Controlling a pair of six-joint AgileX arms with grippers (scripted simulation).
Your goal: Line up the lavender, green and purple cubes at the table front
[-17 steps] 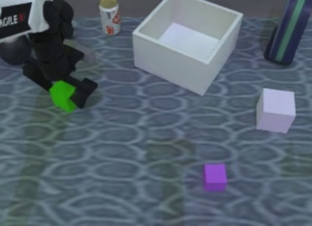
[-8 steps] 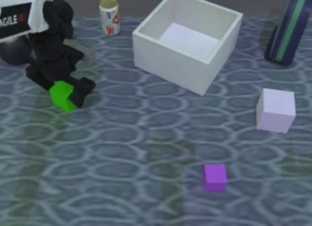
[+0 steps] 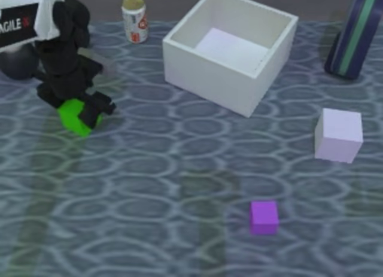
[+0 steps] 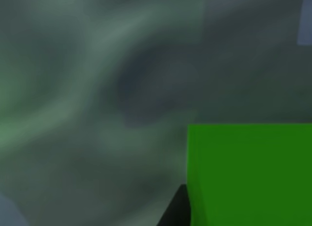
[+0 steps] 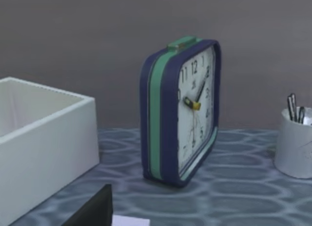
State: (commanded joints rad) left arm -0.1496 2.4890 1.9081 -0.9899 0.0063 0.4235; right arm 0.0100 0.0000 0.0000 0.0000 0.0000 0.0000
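Green is showing between the black fingers of the left gripper (image 3: 82, 112), which is clamping the green cube (image 3: 73, 116) at the table's (image 3: 149, 187) left side, toward the back, near a can (image 3: 134, 19). In the left wrist view the green cube (image 4: 248, 172) is filling one corner, with a dark finger (image 4: 175, 209) pressing against its edge. The lavender cube (image 3: 339, 134) is sitting at the right side, well apart from it. The purple cube (image 3: 264, 216) is lying nearer the front, right of centre. A white box (image 3: 230, 49) is standing open at the back, and a clock (image 5: 180, 111) beside it. The right gripper is not showing from above; I cannot tell how its fingers are standing.
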